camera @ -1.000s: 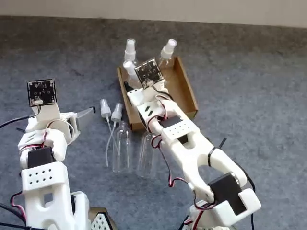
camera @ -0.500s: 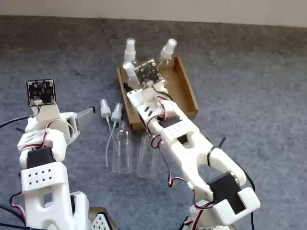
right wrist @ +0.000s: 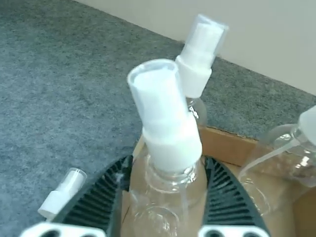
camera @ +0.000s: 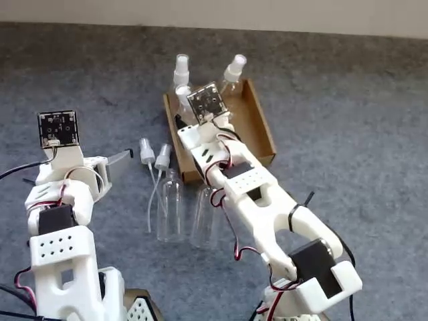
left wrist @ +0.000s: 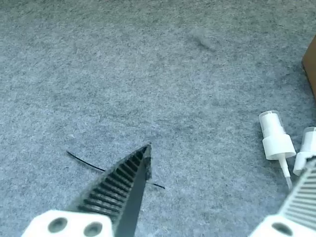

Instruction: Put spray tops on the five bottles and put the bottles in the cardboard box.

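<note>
Bottle (right wrist: 168, 195) between right gripper (right wrist: 167, 167) jaws, at cardboard box (right wrist: 223, 143)

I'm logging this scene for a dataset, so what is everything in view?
carpet: one, grey, under everything
cardboard box: one, brown, on the carpet
capped bottles: three, clear with white tops, at the box's far end
loose spray tops: two, white, on carpet beside the box
uncapped bottles: two, clear, on carpet by the box's near end
left gripper: open, over bare carpet
right gripper: partly open around one capped bottle
</note>
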